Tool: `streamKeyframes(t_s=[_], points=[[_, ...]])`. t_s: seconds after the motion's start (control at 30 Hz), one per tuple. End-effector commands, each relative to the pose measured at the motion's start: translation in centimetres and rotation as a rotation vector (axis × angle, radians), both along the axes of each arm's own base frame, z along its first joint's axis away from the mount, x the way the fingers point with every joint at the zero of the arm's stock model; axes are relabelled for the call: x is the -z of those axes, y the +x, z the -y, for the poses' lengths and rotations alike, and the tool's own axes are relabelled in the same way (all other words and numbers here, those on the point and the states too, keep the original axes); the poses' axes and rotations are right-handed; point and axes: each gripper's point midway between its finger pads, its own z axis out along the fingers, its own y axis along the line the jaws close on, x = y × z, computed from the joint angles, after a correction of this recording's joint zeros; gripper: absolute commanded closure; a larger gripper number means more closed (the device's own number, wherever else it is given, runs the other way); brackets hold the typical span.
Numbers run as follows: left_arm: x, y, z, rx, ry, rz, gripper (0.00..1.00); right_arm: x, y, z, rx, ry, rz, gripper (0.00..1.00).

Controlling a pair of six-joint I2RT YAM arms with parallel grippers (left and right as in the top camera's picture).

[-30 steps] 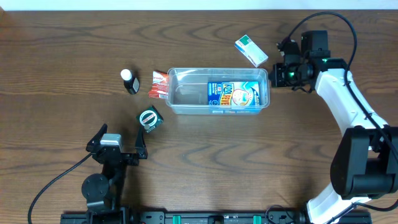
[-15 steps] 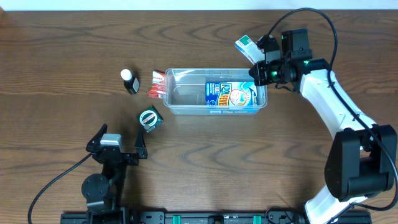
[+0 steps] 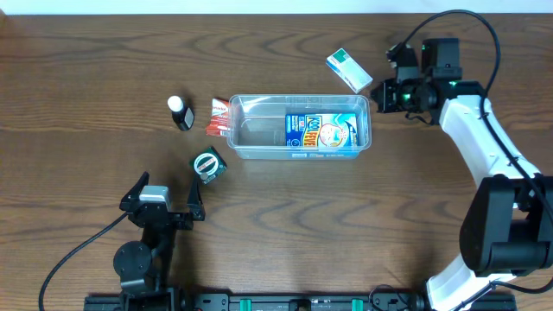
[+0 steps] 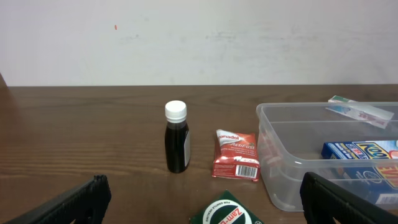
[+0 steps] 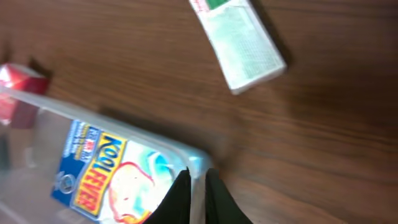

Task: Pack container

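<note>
The clear plastic container (image 3: 259, 130) lies mid-table with a blue-and-white Kool Fever box (image 3: 324, 131) in its right half. My right gripper (image 3: 383, 93) is just off the container's far right corner, with its fingers close together and nothing held. In the right wrist view the fingertips (image 5: 198, 183) sit over the container's rim (image 5: 37, 106), beside the box (image 5: 106, 171). My left gripper (image 3: 164, 203) is open and empty near the front edge. Its fingers frame the left wrist view (image 4: 202, 190).
A dark bottle with a white cap (image 3: 180, 112) and a red packet (image 3: 220, 118) lie left of the container. A green round-label pack (image 3: 207, 164) lies in front of them. A green-and-white box (image 3: 349, 71) lies behind the container's right end.
My right gripper swung left over the container's right corner, then drew back to the right. The container ended up slightly further left. The left arm has not moved.
</note>
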Motion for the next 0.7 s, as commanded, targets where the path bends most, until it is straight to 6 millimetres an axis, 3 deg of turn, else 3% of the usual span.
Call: streamKeyframes(t_s=[0.0,0.3,0.67], points=[[1.5,0.0,0.2,0.009,-0.011,-0.044,0.02,-0.1,0.2,0.2,0.023,-0.037,0.005,0.92],[1.5,0.0,0.2,0.009,-0.011,-0.044,0.02,2.9,-0.7,1.3,0.15,-0.139,-0.105,0.94],[1.5,0.0,0.2,0.009,-0.011,-0.044,0.02,4.2,-1.7,-2.9,0.042,-0.034,-0.16,0.95]])
